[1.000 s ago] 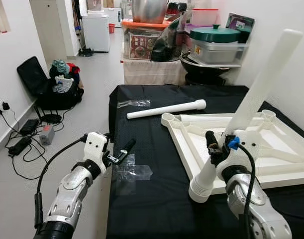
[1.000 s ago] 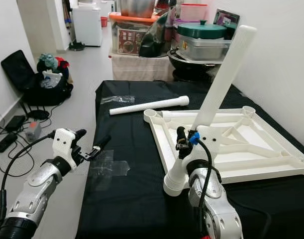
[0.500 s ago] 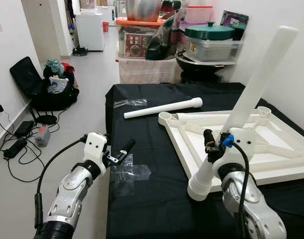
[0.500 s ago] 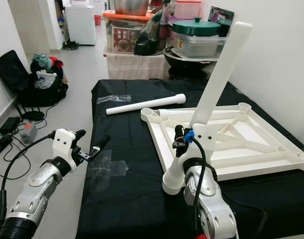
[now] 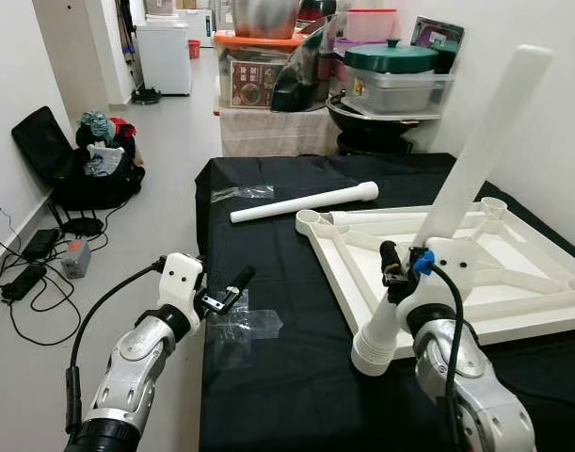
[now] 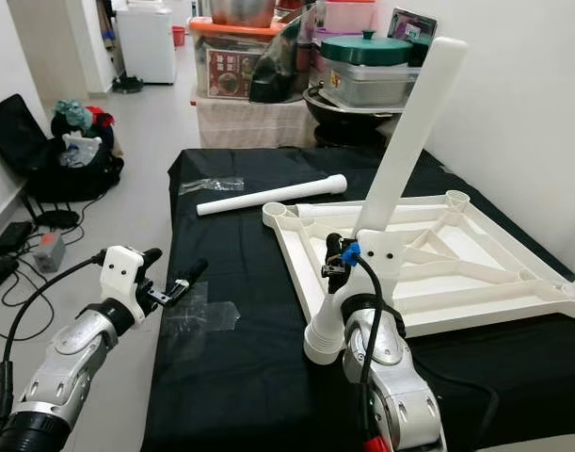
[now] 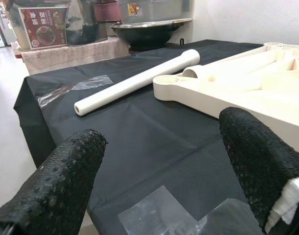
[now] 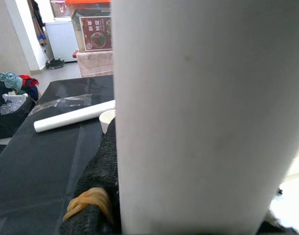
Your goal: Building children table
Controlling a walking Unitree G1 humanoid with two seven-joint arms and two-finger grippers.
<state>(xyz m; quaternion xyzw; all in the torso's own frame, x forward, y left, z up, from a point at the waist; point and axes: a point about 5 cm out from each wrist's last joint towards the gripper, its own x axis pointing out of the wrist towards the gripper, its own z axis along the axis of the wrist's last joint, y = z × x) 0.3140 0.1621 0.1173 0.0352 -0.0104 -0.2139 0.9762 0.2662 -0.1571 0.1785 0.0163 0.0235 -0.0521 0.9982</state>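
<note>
Two white legs in play; one leg point(image 5: 456, 202) is clamped in the right gripper point(image 5: 400, 278), the fingers closed around its lower shaft; its lower end sits at the near-left corner socket of the tabletop frame point(image 5: 541, 282); its long axis runs steeply up and away to the right, plain end high against the wall.

Frame lies upside down on the black-covered desk point(image 5: 268, 377), ribs up; round corner sockets visible, the far-left socket being the closest open one to the held leg; it sits up-desk and to the left of the right gripper.

Second leg point(image 5: 306, 202) lies flat on the desk beyond that socket; long axis running left-right with a slight slant, flared end toward the frame; a clear plastic wrapper point(image 5: 245, 193) lies near its plain end.

Left gripper point(image 5: 232, 287) hovers at the left desk edge, above a patch of clear tape point(image 5: 245, 325); jaws spread wide with nothing between them; its wrist camera looks along the desk toward the loose leg and the far-left socket, so this arm is the nearer one to the loose leg.

Judgement: held leg is at the near-left socket but far from plumb; the coming move turns on seating its lower end in that socket and standing the axis upright.
</note>
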